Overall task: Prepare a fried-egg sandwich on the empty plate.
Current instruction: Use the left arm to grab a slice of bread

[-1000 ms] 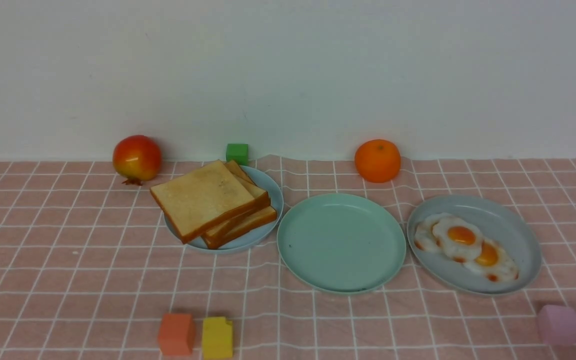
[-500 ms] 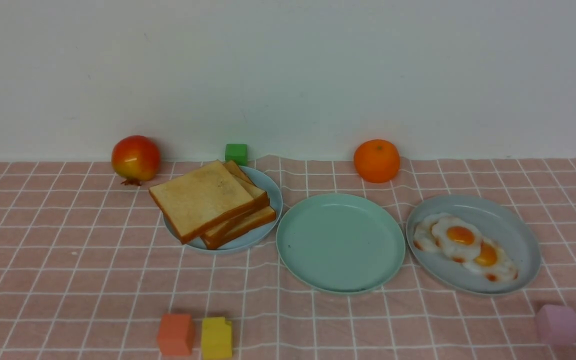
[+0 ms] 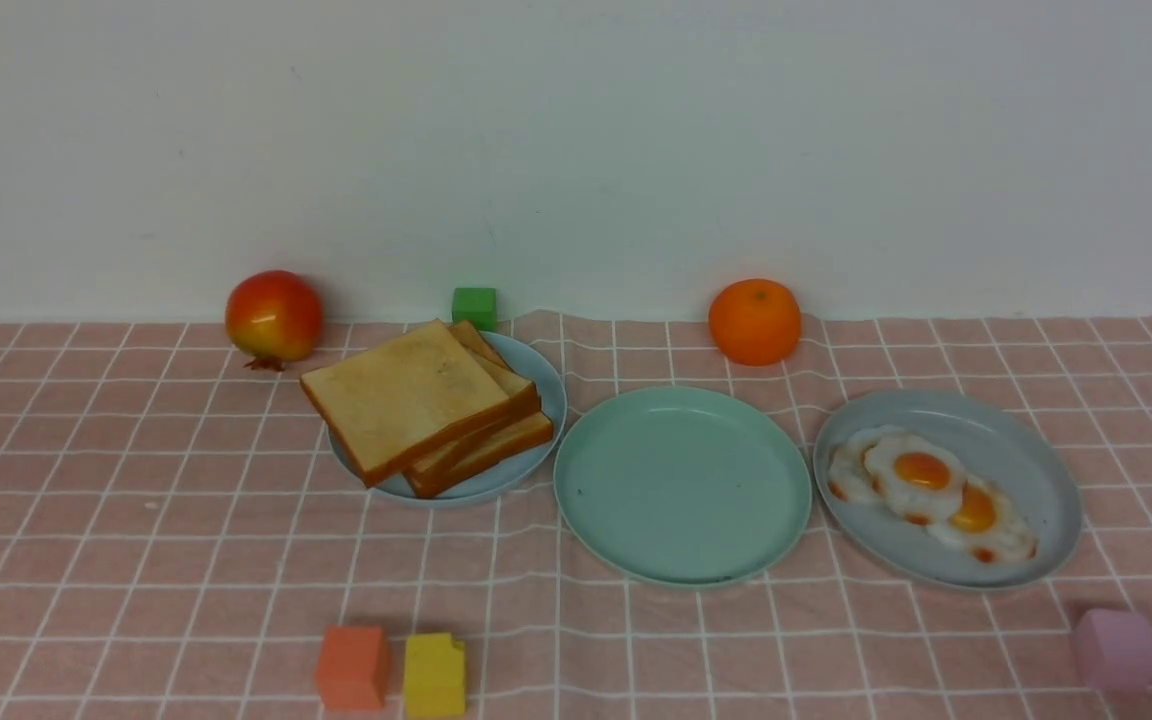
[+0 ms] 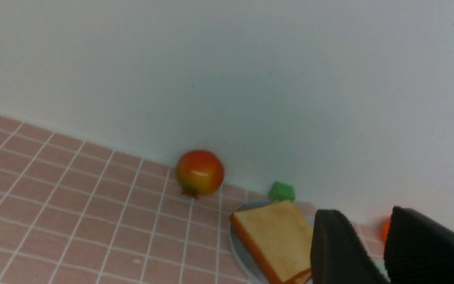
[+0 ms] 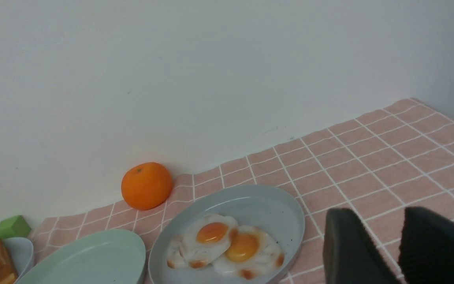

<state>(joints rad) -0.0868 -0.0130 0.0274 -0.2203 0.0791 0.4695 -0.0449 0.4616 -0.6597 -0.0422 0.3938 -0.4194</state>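
The left gripper [image 4: 374, 236] and right gripper [image 5: 384, 236] both stand part-open, holding nothing. The top toast slice [image 3: 406, 400] (probably light and stiffish) overhangs its blue-grey plate [image 3: 548, 395], left of the mint plate [image 3: 681, 485]; that jutting crust looks easiest to pinch.

A: What sort of place is this?
B: A staged lab setup, not a real kitchen: bare white wall [image 3: 576, 150], tabletop [image 3: 136, 560] under a pink checked cloth, toy-like toast [image 3: 406, 400] and fried eggs [image 3: 921, 475], scattered coloured blocks [image 3: 433, 675].
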